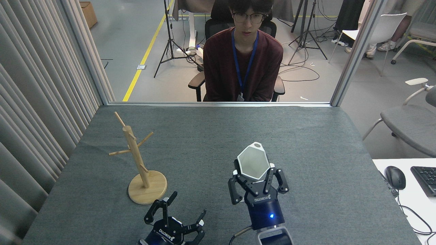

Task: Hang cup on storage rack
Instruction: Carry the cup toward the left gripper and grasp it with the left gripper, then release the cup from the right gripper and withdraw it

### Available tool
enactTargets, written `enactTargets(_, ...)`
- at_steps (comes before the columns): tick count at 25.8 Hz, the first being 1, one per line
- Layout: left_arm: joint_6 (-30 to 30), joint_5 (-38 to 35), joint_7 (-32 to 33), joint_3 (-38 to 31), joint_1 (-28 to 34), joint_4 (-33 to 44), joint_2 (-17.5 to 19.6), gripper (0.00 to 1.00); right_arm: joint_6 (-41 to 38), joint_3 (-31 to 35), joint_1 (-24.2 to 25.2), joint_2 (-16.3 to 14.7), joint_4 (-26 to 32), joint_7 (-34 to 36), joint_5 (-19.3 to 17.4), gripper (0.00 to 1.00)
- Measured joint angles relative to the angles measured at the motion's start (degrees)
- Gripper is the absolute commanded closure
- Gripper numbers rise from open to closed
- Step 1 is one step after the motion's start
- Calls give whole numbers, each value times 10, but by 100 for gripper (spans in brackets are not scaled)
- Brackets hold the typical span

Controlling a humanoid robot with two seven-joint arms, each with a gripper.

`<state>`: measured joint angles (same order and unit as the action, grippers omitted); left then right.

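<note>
The white hexagonal cup (252,161) is held above the table at centre, mouth facing me, its pierced rim tab pointing up and away. My right gripper (253,174) is shut on the cup from below. The light wooden storage rack (137,160) stands upright at the left on its round disc base, with thin angled pegs and nothing hanging on them. My left gripper (186,207) is open and empty at the bottom centre, just right of the rack's base and left of my right arm.
A person in a dark red top sits behind the far table edge (218,104). Curtains (37,102) line the left side. A white desk with a mouse (395,177) and keyboard (425,179) is at the right.
</note>
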<state>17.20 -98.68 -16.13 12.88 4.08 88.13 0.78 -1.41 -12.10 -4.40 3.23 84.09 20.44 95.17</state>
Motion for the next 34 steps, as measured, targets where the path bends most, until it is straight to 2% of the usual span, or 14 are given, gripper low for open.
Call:
enactTargets(4, -4, -7, 0, 15, 0, 1, -2, 2, 3, -49, 34, 9, 19, -3, 26, 43)
enactTargets(9, -5, -9, 2, 18, 0, 4, -2, 1, 6, -87, 51, 16, 25, 3, 38, 43)
enactTargets(24, 0, -7, 4, 35, 21, 57, -1, 1, 19, -137, 51, 25, -2, 9, 41, 42)
enactTargets(34, -3, -9, 4, 48, 23, 52, -1, 1, 33, -169, 68, 19, 25, 9, 44, 41)
